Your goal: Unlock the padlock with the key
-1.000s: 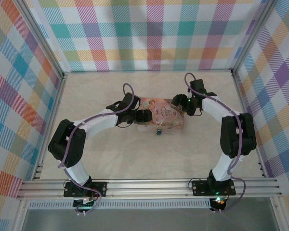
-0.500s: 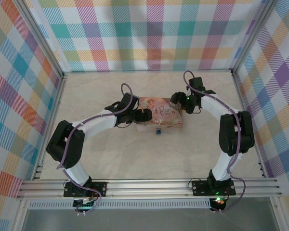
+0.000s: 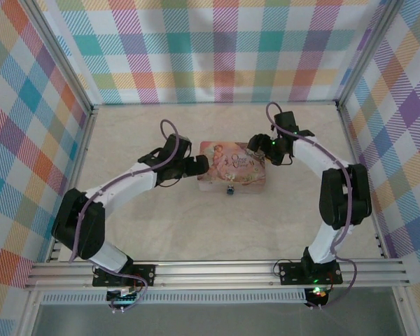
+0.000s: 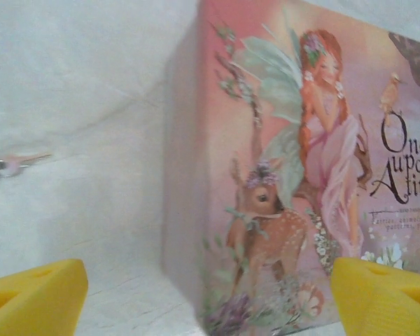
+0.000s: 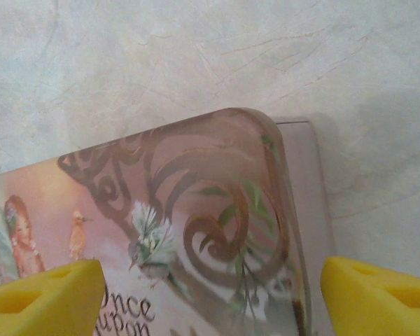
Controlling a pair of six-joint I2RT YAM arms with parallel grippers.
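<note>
The left gripper and right gripper are found with jaws apart at the left end and far-right corner of the tin; the padlock is noted against its near side.

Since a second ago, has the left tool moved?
Yes. The left tool has drawn back leftward: it was over the left part of the fairy-print tin, and now sits at its left edge.

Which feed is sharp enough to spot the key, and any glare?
Left wrist: the key is a soft, pale smear at the left edge; the tin is fairly sharp. Right wrist: tin corner soft, sheen along its rim. Top external: evenly lit, padlock a dark speck.
</note>
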